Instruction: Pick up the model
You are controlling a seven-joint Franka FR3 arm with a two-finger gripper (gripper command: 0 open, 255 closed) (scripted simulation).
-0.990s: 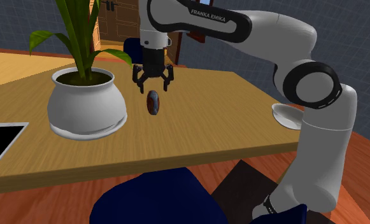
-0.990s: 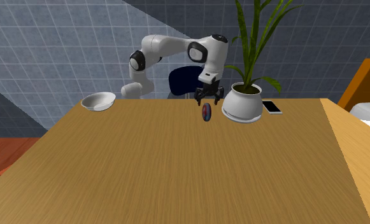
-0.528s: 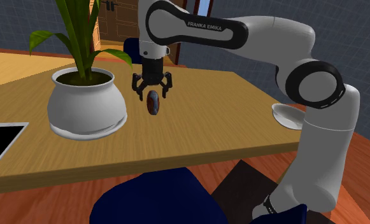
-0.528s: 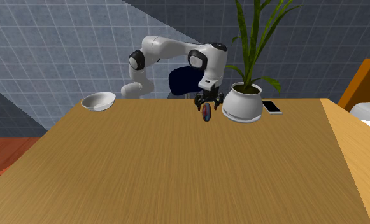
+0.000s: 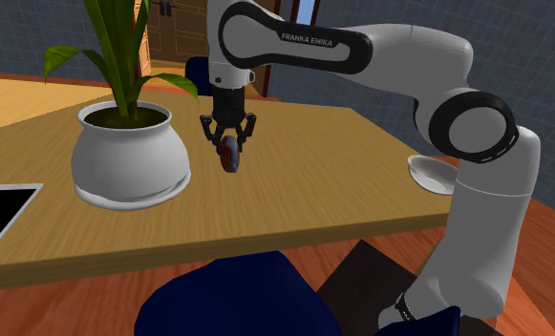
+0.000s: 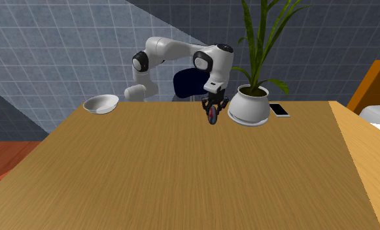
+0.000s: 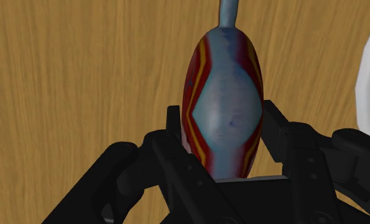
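The grasp is the step in hand. In the upper middle of the shoulder view the gripper (image 5: 229,143) points straight down from the arm. In the wrist view its 2 black fingers (image 7: 172,124) are pinched on the model (image 7: 225,108), 1 on each flank. The model is an oval thing with a pale blue face and red and yellow bands. It stands on edge on the wooden table (image 5: 342,181), just right of the white plant pot (image 5: 130,157). Whether its lower edge has left the wood cannot be told.

The lift looks not yet made. The next move likely calls for a straight rise with the pinch kept firm, since the rounded sides could slip or turn between the fingers. The rise should also stay clear of the pot.
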